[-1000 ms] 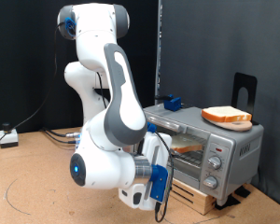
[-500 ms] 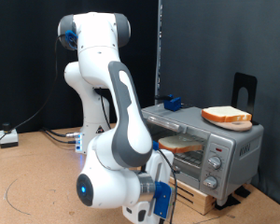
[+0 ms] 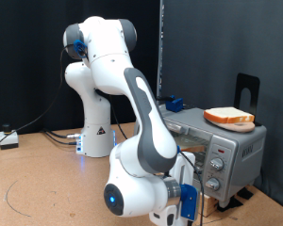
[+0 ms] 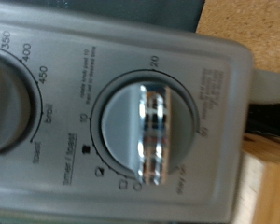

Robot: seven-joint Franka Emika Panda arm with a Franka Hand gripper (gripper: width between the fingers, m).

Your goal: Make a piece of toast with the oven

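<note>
Gripper [image 3: 186, 209] hovering before oven [image 3: 224, 146] knob panel; jaw state impossible to tell. Wrist camera framing timer knob [image 4: 147, 133], markings "10", "20", "toast", "broil", "450" showing. Bread slice [image 3: 228, 117] lying atop oven.

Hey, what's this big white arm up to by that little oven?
The arm's hand is down in front of the oven, at the knob panel on the exterior view's right. The gripper itself isn't visible, but its camera looks straight at a timer knob. A slice of bread lies on top of the oven.
</note>
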